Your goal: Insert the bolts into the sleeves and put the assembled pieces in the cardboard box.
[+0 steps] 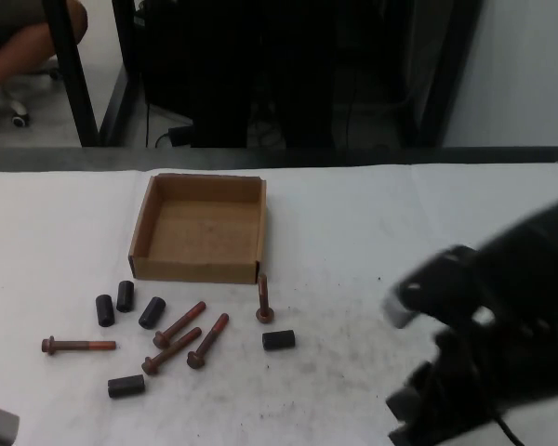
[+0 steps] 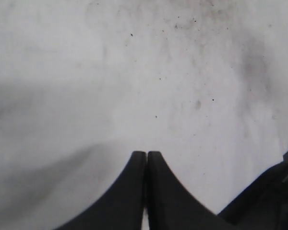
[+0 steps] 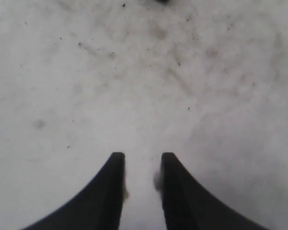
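Evidently the job is at its first step: five bolts [image 1: 179, 323] and five sleeves [image 1: 152, 312] lie loose on the desk [image 1: 400, 214] just before the box [image 1: 193, 269], which holds nothing. The left hand [image 2: 147, 155] is clenched on nothing; the right hand [image 3: 141, 160] is slightly parted and bare, and both are over plain desk. Next, I judge, one hand must take a bolt and the other a sleeve — opening first.

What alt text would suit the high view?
An empty cardboard box sits on a white bench, with loose bolts and black sleeves scattered on its near side. A black robot arm is at the right edge.
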